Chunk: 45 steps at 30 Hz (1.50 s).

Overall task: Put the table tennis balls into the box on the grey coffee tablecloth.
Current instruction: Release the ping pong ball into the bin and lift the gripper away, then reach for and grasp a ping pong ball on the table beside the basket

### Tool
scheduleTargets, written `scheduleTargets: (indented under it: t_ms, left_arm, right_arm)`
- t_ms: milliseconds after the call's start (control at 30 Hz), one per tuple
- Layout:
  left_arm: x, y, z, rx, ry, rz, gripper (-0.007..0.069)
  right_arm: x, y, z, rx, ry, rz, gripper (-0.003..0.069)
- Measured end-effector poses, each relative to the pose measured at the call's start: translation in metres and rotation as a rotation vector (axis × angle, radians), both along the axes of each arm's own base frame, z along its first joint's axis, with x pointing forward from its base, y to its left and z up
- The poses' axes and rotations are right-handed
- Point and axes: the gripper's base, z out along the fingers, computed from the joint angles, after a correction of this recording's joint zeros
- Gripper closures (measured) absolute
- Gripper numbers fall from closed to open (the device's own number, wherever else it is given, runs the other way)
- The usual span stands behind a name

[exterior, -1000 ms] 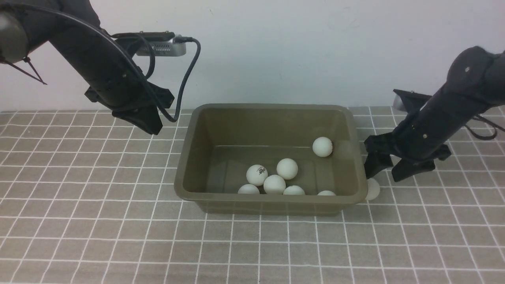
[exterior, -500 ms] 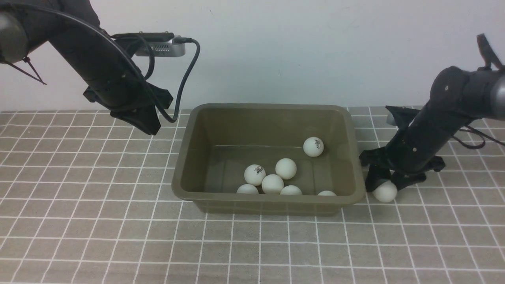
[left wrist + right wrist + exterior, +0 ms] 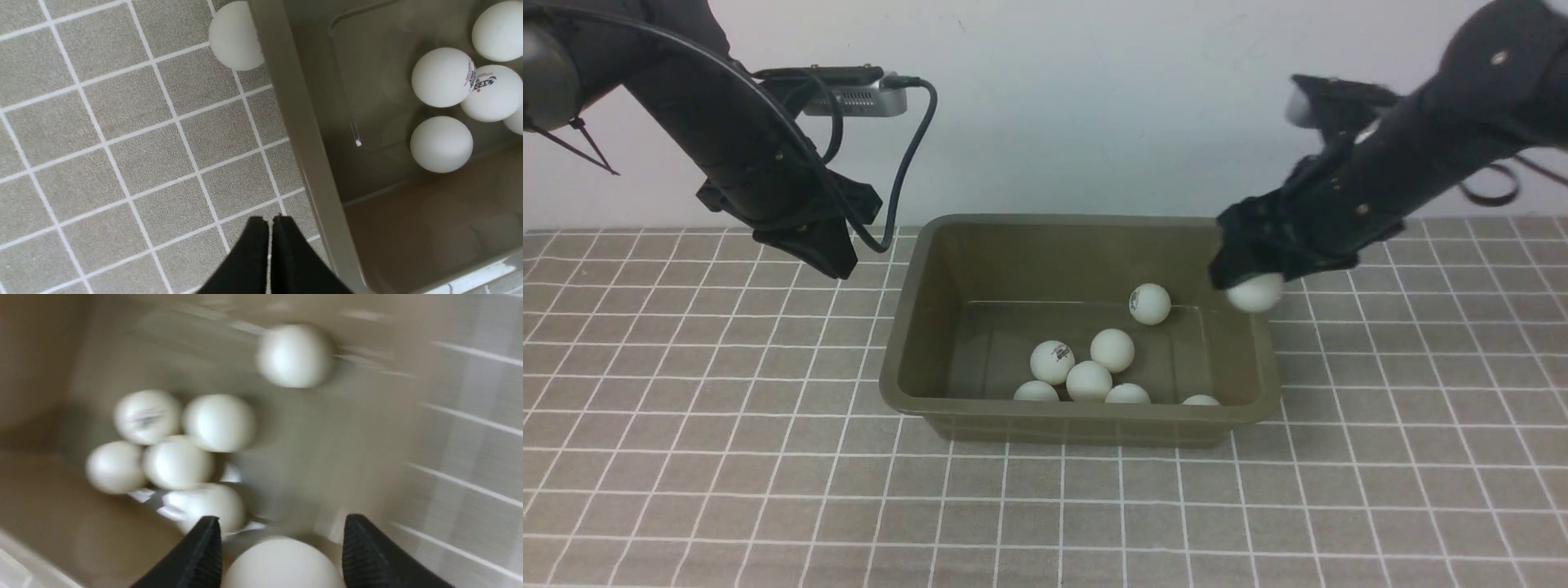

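Note:
The olive-brown box (image 3: 907, 327) sits on the grey coffee tablecloth (image 3: 727, 457). Several table tennis balls (image 3: 1089, 380) lie near its front wall, and one more (image 3: 1150, 304) lies apart further back. My right gripper (image 3: 1252, 282) is shut on a table tennis ball (image 3: 1255, 292) and holds it over the box's right rim. The right wrist view shows that ball (image 3: 282, 563) between the fingers (image 3: 206, 543). My left gripper (image 3: 837, 263) is shut and empty, raised beside the box's far left corner. In the left wrist view (image 3: 267, 222) one ball (image 3: 235, 36) lies on the cloth against the box's outer wall.
A white wall stands right behind the cloth. The left arm's cable (image 3: 907, 163) hangs near the box's far left corner. The checked cloth (image 3: 1421, 457) reaches out round the box on every side.
My right gripper closed on the ball lying on the cloth right of the box and lifted it up and left over the rim. The lone ball inside rolled left.

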Motion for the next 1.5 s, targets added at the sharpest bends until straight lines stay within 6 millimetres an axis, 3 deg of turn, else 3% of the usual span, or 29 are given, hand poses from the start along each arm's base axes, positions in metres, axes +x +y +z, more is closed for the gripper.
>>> scheduleTargets:
  t_ms: [100, 133, 167, 300, 367, 467, 667, 700, 767, 800, 833, 900, 1067, 1233, 1333, 1500]
  left_arm:
    - [0.0, 0.0, 0.0, -0.001, 0.0, 0.0, 0.0629]
    - [0.0, 0.0, 0.0, -0.003, 0.0, 0.0, 0.0629]
    - [0.0, 0.0, 0.0, -0.003, -0.001, 0.0, 0.0629]
    - [0.0, 0.0, 0.0, -0.003, -0.001, 0.0, 0.0629]
    - [0.0, 0.0, 0.0, -0.005, 0.0, 0.001, 0.0629]
    - [0.0, 0.0, 0.0, -0.005, 0.0, 0.001, 0.0629]
    - [0.0, 0.0, 0.0, -0.005, 0.0, 0.001, 0.0629]
    - [0.0, 0.0, 0.001, -0.006, 0.0, 0.001, 0.0629]
    - [0.0, 0.0, 0.001, -0.006, 0.0, 0.001, 0.0629]
    - [0.0, -0.002, 0.001, -0.006, 0.0, -0.003, 0.0629]
    - [0.0, -0.003, 0.0, -0.006, -0.001, -0.005, 0.0629]
    - [0.003, -0.011, -0.004, -0.007, -0.02, -0.013, 0.0627]
    - [0.019, -0.028, -0.023, -0.01, -0.096, -0.012, 0.0571]
    - [0.039, -0.04, -0.057, -0.012, -0.153, 0.021, 0.0375]
    - [0.05, -0.041, -0.081, -0.007, -0.163, 0.057, 0.0213]
    - [0.059, -0.04, -0.107, 0.006, -0.164, 0.08, 0.0103]
  right_arm:
    - [0.004, 0.02, -0.018, -0.009, 0.022, 0.04, 0.0275]
    - [0.008, 0.024, -0.025, -0.015, 0.031, 0.046, 0.0223]
    - [0.011, 0.026, -0.032, -0.021, 0.043, 0.045, 0.0173]
    - [0.016, 0.026, -0.051, -0.052, 0.072, 0.045, 0.0083]
    - [0.018, 0.025, -0.058, -0.087, 0.075, 0.051, 0.0084]
    - [0.021, 0.019, -0.066, -0.162, 0.077, 0.048, 0.0149]
    - [0.025, -0.017, -0.065, -0.306, 0.113, -0.042, 0.047]
    - [0.025, -0.027, -0.058, -0.317, 0.108, -0.062, 0.0554]
    - [0.024, -0.035, -0.044, -0.314, 0.079, -0.084, 0.0615]
    - [0.02, -0.04, -0.026, -0.304, 0.037, -0.094, 0.0643]
    - [0.02, -0.04, -0.026, -0.304, 0.037, -0.094, 0.0646]
    - [0.008, -0.043, 0.014, -0.264, -0.052, -0.102, 0.0666]
    - [-0.024, -0.046, 0.079, -0.189, -0.191, -0.12, 0.0672]
    - [-0.065, -0.056, 0.137, -0.159, -0.337, -0.135, 0.0673]
    - [-0.098, -0.066, 0.173, -0.165, -0.455, -0.148, 0.0673]
    - [-0.12, -0.073, 0.193, -0.175, -0.527, -0.159, 0.0673]
